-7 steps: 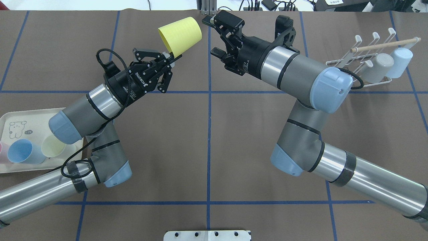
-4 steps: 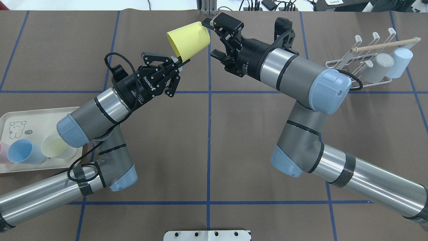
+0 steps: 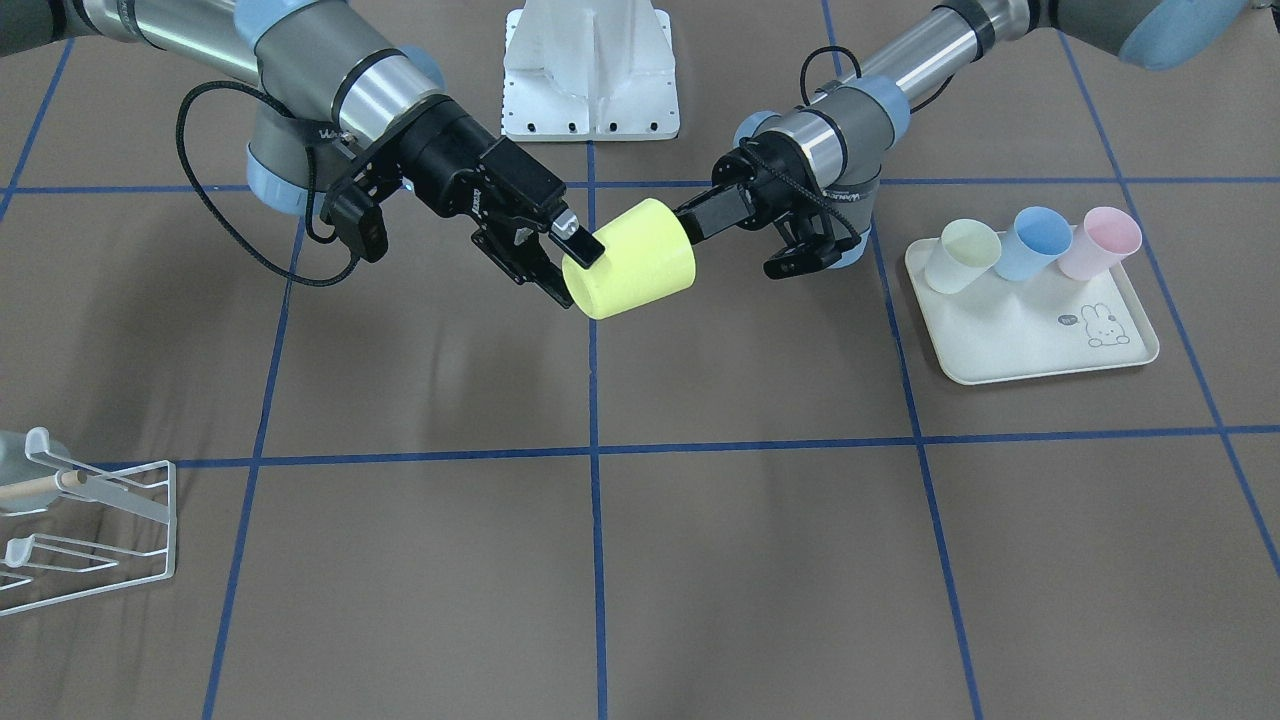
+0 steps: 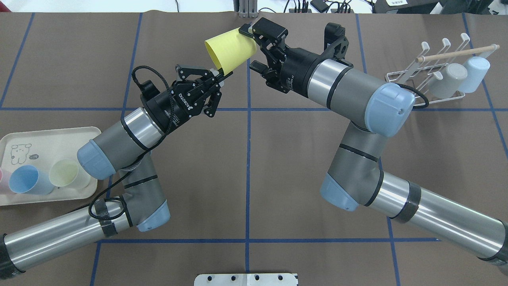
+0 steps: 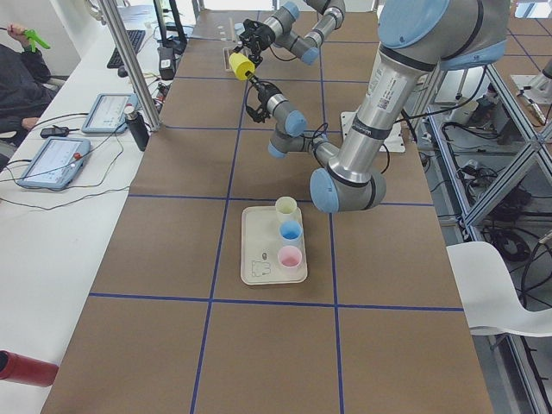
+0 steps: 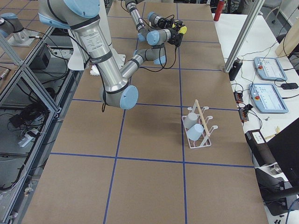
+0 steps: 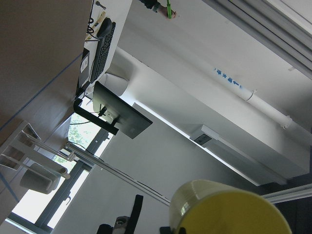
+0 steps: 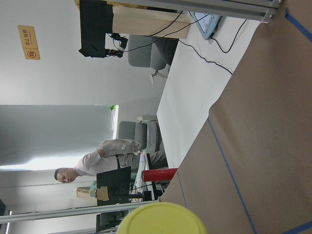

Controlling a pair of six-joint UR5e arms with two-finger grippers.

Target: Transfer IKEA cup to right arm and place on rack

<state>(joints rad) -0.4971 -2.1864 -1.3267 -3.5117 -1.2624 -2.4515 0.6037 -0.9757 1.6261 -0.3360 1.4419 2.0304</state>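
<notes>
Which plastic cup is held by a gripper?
The bright yellow cup, in the left gripper; the others sit on the cream tray or white wire rack.

Yellow cup (image 4: pixel 230 49), brown table (image 4: pixel 198 178) with blue grid lines (image 4: pixel 248 159), cream tray (image 4: pixel 43 145) with rabbit drawing (image 4: pixel 20 153).

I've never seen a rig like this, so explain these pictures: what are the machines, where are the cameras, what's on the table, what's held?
Two grey robot arms work at a brown table. Cameras look from overhead, the front, both table ends and each wrist. The left tool pinches the rim of a yellow plastic cup in mid-air; the open right tool straddles its closed end. A cream tray holds a pale green cup, a blue cup and a pink cup. A white wire rack holds a grey cup and a light blue cup.
</notes>
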